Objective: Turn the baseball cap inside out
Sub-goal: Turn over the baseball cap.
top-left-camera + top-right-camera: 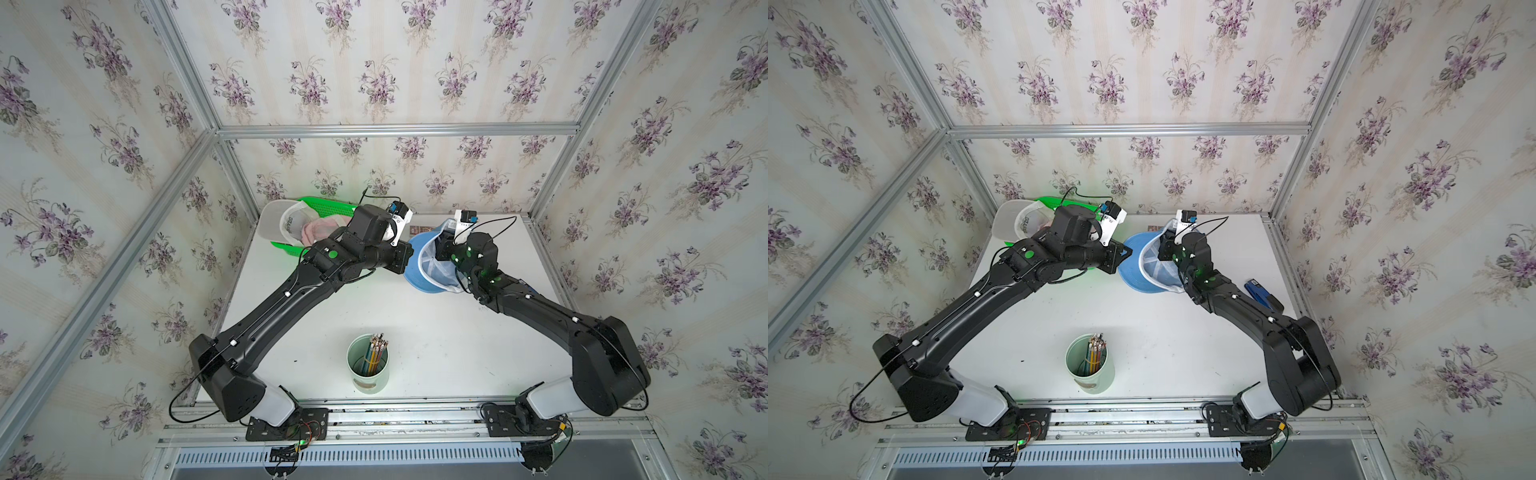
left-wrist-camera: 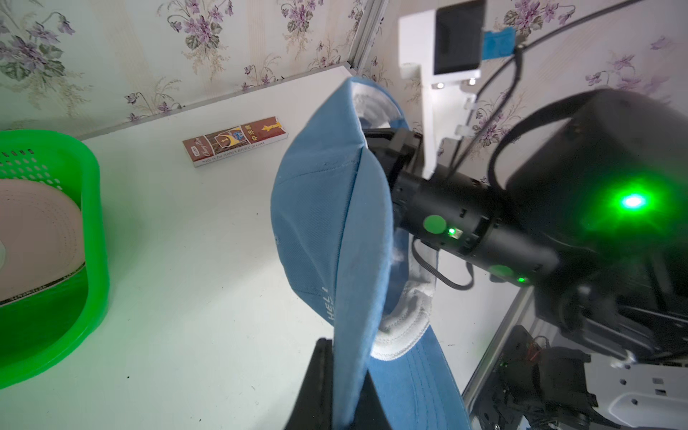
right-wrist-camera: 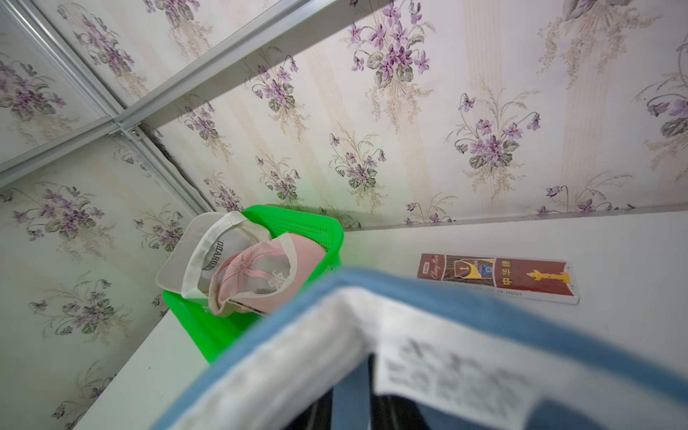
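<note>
Left gripper point(image 2: 335, 394) clamped the cap point(image 2: 316, 223) at far centre; right gripper point(image 1: 441, 249) sat inside it, jaws hidden, width untellable

Tips of right gripper point(image 2: 385, 154) buried inside blue cap point(image 2: 320, 223); jaw stance unreadable. Bottom edge of left wrist view cuts left gripper point(image 2: 346, 398); only dark tips either side of pinched fabric show. Lower right of right wrist view: cap label point(image 3: 446, 372) blurred, print illegible. Left edge of left wrist view crops green basket point(image 2: 89, 223). Right of a top view: blue tool point(image 1: 1258, 291) half under right arm point(image 1: 1233, 305), kind unclear.
</note>
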`<state>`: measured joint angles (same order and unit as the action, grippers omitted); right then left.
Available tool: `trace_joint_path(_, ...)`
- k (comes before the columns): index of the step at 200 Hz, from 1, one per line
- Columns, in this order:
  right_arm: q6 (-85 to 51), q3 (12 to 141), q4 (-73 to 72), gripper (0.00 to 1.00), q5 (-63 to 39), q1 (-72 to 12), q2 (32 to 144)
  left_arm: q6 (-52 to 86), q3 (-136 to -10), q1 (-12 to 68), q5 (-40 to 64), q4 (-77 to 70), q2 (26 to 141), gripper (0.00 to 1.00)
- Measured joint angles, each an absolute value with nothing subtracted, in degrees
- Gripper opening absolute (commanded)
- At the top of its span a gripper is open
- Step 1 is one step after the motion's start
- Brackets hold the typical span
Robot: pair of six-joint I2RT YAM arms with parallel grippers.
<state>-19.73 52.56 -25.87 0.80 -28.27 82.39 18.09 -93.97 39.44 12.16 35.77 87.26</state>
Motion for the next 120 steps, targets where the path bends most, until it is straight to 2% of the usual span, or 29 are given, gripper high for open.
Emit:
trace_joint_path(26,-18.57,50.17,-23.81,0.24,-3.99,-28.45,77.34,16.34,-97.23,38.19,10.33,35.68,89.91,0.00)
trace_joint_path(61,-17.30,49.58,-18.15,0.21,-10.74,-28.45,77.36,12.27,-95.26,38.17,10.74,32.73,89.30,0.00)
trace_joint_path(120,-18.09,54.52,-19.09,0.21,-20.18,-28.73,87.22,8.78,-88.77,38.22,18.17,30.26,84.55,0.00)
